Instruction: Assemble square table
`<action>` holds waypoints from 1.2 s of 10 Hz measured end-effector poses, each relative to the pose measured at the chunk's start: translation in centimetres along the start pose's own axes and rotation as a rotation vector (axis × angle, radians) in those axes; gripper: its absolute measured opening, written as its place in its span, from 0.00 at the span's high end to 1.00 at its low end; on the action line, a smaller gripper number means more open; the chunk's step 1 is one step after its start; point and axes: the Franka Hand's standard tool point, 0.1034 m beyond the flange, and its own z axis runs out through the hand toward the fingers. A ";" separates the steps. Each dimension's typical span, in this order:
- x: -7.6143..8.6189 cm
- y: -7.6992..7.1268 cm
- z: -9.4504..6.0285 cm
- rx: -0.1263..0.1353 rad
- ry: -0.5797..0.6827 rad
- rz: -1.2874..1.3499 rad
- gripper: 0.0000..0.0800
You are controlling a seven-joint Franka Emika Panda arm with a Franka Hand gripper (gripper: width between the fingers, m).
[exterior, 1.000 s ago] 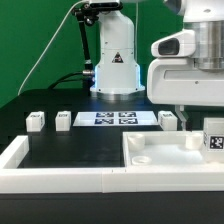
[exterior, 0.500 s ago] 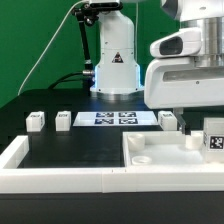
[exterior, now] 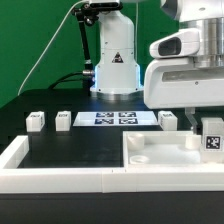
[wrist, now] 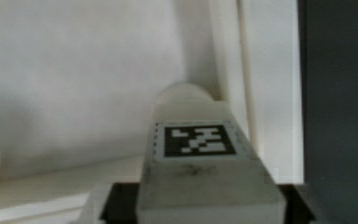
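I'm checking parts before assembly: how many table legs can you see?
4. Two legs sit left of the marker board in the exterior view, a third leg right of it, the fourth leg at the square tabletop's front edge; more may be hidden.

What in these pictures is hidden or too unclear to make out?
- Exterior view: the gripper fingertips are too small to tell whether they clamp the tagged leg.
- Exterior view: the square tabletop is cut off at the exterior view's right.
- Wrist view: blurred; where the leg ends is unclear.

The arm holds its pincer pointing straight down, jaws perhaps partly closed.
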 end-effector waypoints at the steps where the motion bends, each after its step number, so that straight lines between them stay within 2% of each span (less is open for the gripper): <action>1: 0.0 0.0 0.0 0.000 0.000 0.002 0.64; 5: -0.1 0.4 0.0 0.007 0.034 0.291 0.64; 9: -0.1 1.2 0.0 -0.012 0.047 0.509 0.61; 10: 0.0 1.6 0.0 -0.023 0.052 0.531 0.61; 12: -0.1 1.6 -0.1 -0.023 0.051 0.523 0.60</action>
